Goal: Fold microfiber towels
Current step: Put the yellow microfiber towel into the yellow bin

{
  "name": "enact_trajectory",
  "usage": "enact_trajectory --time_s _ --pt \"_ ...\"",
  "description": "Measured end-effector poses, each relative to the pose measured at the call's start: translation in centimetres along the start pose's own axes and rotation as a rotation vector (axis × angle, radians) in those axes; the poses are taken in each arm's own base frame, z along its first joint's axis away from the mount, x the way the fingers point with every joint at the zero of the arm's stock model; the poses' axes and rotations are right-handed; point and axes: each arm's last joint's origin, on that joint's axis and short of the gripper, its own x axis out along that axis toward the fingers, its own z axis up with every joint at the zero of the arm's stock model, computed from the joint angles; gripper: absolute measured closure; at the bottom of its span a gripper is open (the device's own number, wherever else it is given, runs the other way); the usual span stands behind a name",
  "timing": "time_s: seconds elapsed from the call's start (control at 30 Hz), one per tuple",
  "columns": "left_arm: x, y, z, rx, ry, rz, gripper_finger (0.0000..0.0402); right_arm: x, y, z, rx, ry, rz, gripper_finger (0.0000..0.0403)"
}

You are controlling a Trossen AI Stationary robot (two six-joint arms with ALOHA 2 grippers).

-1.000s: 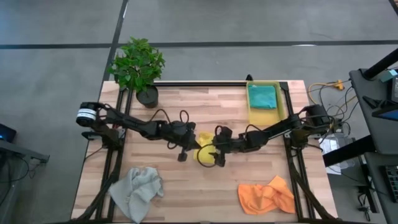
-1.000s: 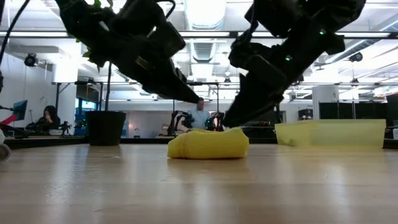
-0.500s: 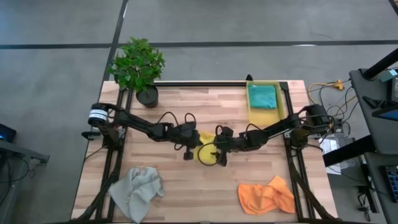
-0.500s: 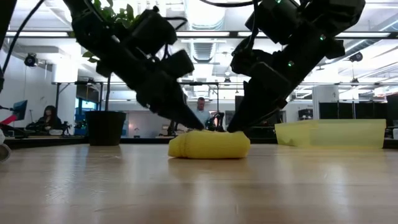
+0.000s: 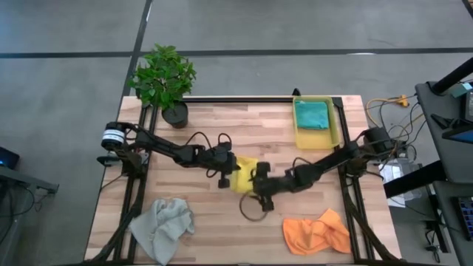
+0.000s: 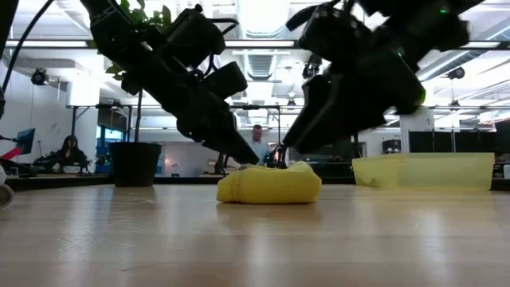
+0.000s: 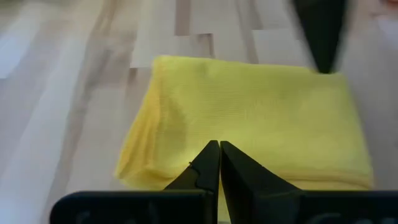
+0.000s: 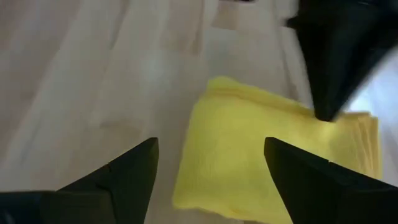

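Towel (image 5: 242, 176), yellow, lies folded into a compact pad at the middle of the worktop (image 5: 207, 133), between the two arms. Left pincer (image 7: 219, 163), fingers pressed together and gripping nothing, rests its tip on the pad's left edge; right pincer (image 8: 211, 168), partly open and empty, hangs just above the pad's near side. To finish this fold well, the closed tip should pin the layers while the open fingers clear or press the opposite edge, so the stack does not spring apart; whether the tip truly bears down on the cloth is hard to judge from the low view. The teal towel (image 5: 312, 114) already lies in the bin (image 5: 334, 118); grey (image 5: 164, 225) and orange (image 5: 316, 233) towels lie crumpled near the front edge. Compared with a second ago, the right arm has swung toward the front, off the pad's right side, and the left has closed in on it.
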Motion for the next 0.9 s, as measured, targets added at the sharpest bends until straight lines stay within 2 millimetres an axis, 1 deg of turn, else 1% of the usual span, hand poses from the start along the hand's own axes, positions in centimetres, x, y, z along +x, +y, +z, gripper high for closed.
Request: enact_trajectory --time_s 0.1,0.2,0.3,0.4,0.5,0.63,0.77,0.9 --pt "0.0 0.2 0.0 -0.003 0.002 0.015 0.0401 0.8 1.6 -0.7 -0.130 0.031 -0.083 0.0113" --pt "0.3 0.1 -0.3 -0.003 0.015 0.014 0.0401 2.0 2.6 -1.1 -0.220 0.062 -0.139 0.0114" --pt "0.7 0.1 -0.8 -0.002 0.036 0.009 0.0401 3.7 3.3 -1.7 -0.288 0.110 -0.193 0.0116" --pt "1.2 0.0 -1.3 -0.001 0.055 0.001 0.0401 5.1 3.9 -1.6 -0.339 0.156 -0.260 0.0117" --pt "1.6 -0.1 -1.8 -0.001 0.072 -0.013 0.0401 6.0 4.3 -1.5 -0.364 0.213 -0.343 0.0117" --pt "2.1 -0.2 -2.3 -0.001 0.091 -0.024 0.0401 6.4 4.7 -1.2 -0.354 0.260 -0.398 0.0117" --pt "2.5 -0.2 -2.6 -0.002 0.096 -0.040 0.0401 6.6 5.1 -1.3 -0.363 0.274 -0.403 0.0120" --pt "2.5 -0.2 -2.6 -0.002 0.096 -0.042 0.0402 6.5 5.3 -1.7 -0.325 0.280 -0.407 0.0142"
